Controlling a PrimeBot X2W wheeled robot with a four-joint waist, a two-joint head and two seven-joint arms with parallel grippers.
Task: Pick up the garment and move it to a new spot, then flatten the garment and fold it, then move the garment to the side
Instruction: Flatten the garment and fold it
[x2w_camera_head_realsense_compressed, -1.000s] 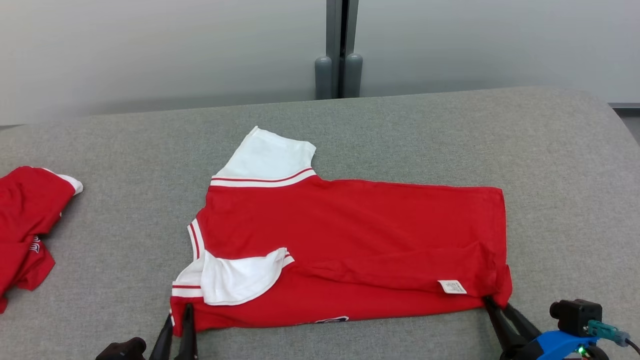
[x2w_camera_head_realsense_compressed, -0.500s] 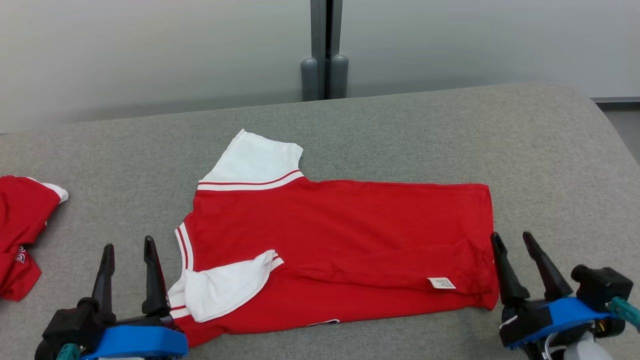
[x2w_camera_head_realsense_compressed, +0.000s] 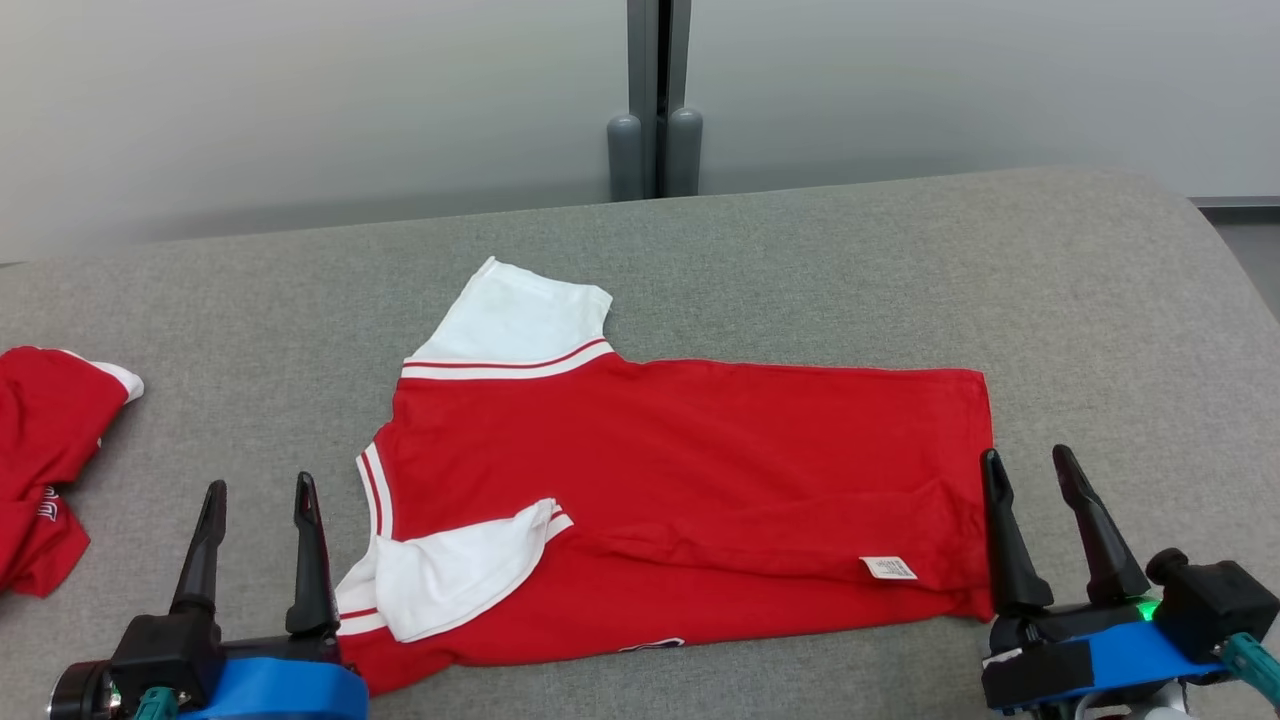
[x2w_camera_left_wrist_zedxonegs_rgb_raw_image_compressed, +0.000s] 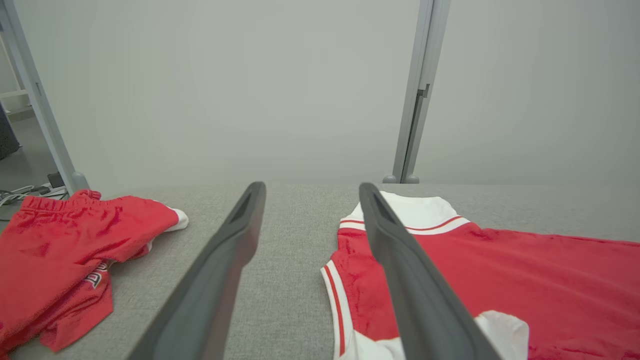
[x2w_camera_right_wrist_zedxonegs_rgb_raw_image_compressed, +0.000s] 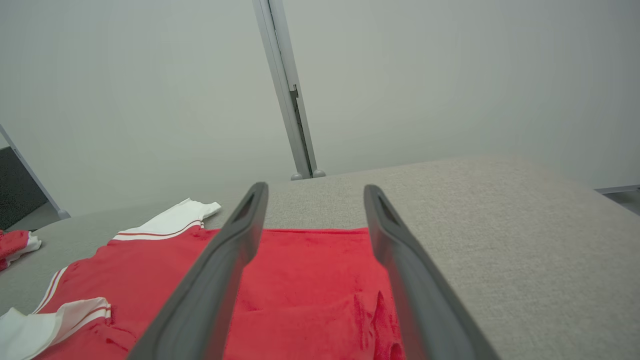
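The garment (x2w_camera_head_realsense_compressed: 690, 480) is a red shirt with white sleeves and red-striped trim, lying folded lengthwise on the grey table (x2w_camera_head_realsense_compressed: 900, 260). One white sleeve points to the far side and the other lies folded over the near left part; a white label shows near the right hem. The left wrist view shows its collar end (x2w_camera_left_wrist_zedxonegs_rgb_raw_image_compressed: 500, 280) and the right wrist view its hem end (x2w_camera_right_wrist_zedxonegs_rgb_raw_image_compressed: 300, 280). My left gripper (x2w_camera_head_realsense_compressed: 258, 486) stands open just left of the collar end, empty. At the hem's right edge my right gripper (x2w_camera_head_realsense_compressed: 1027, 458) is open too, holding nothing.
A second red garment (x2w_camera_head_realsense_compressed: 45, 460) lies crumpled at the table's left edge, also seen in the left wrist view (x2w_camera_left_wrist_zedxonegs_rgb_raw_image_compressed: 65, 265). A pale wall with a grey post (x2w_camera_head_realsense_compressed: 655, 100) stands behind the table. Bare grey surface stretches to the right of the shirt and beyond it.
Both grippers have let go of the shirt's near edge, opened wide and drawn back and up. The shirt now lies still; the camera has shifted slightly.
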